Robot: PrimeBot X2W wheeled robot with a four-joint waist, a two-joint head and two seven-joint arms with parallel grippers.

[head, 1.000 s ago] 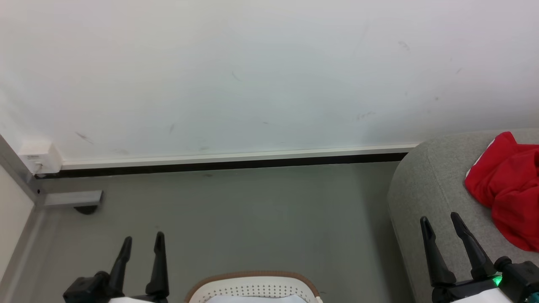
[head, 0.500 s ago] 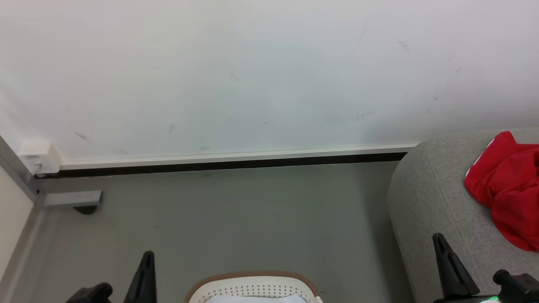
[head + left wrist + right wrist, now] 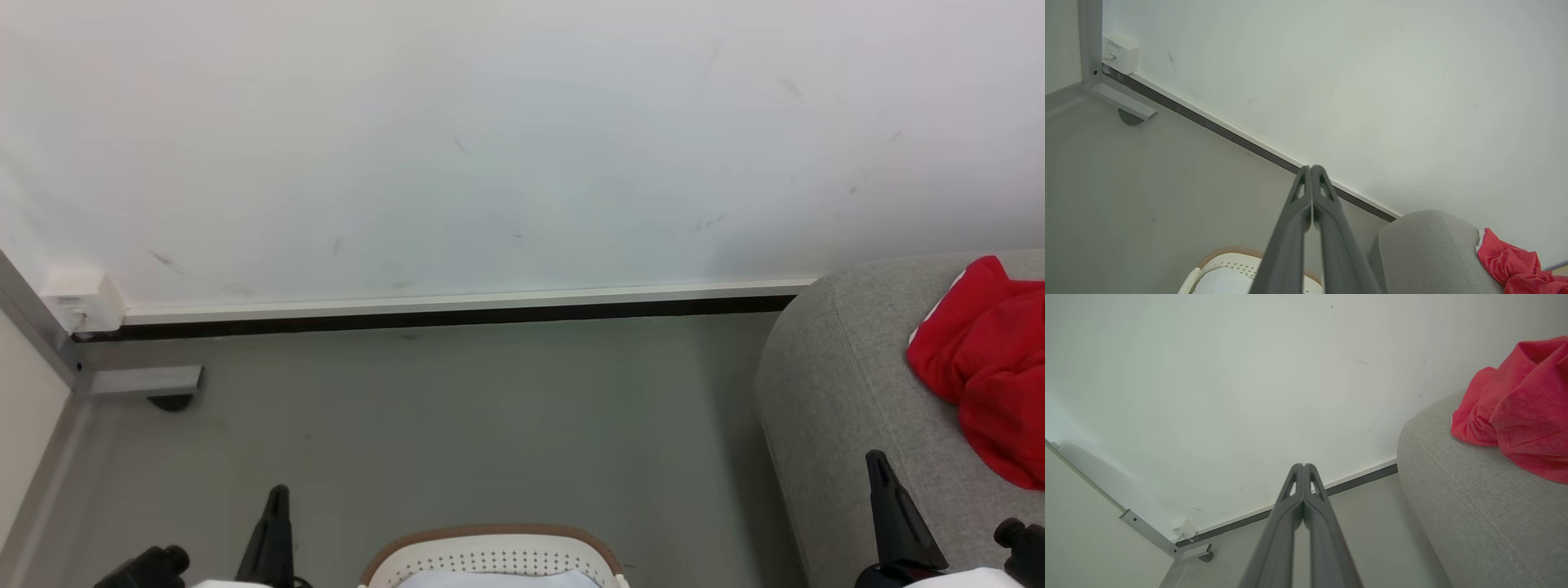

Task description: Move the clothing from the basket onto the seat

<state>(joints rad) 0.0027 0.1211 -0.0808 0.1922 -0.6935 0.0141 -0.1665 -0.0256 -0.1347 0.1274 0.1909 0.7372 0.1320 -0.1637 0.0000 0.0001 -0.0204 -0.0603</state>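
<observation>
At the lower left of the head view, left gripper (image 3: 276, 500): fingers pressed together into one dark spike, clamped on nothing, tip raised over bare floor (image 3: 490, 408). At the lower right, right gripper (image 3: 878, 461): likewise closed tight and empty, tip seen against the near side of the seat (image 3: 824, 384), yet clear of it in the right wrist view. In both wrist views, fingers meeting along their length.

Between the two grippers, low and close to the body, basket (image 3: 490, 532): brown rim, white wall with rows of holes, only its far end in view, a pale white surface inside. Touching neither gripper; below and left of the fingers in the left wrist view.

Right of the right gripper and reaching beyond its tip, seat again: grey fabric, rounded corner, standing on the floor. On top of it, right of and beyond that tip, well apart from the fingers, clothing (image 3: 984, 367): red, crumpled in a heap, a small white patch at its far edge, cut off by the frame. Far to the right of the left gripper.

Ahead of both tips, open grey floor. Farther on, dark skirting (image 3: 449, 314) under a white strip, then white wall (image 3: 490, 147), scuffed in places. Far left of the left gripper, at the wall's foot, a small white box (image 3: 77, 298) and a grey metal post (image 3: 33, 327) with a foot bracket.
</observation>
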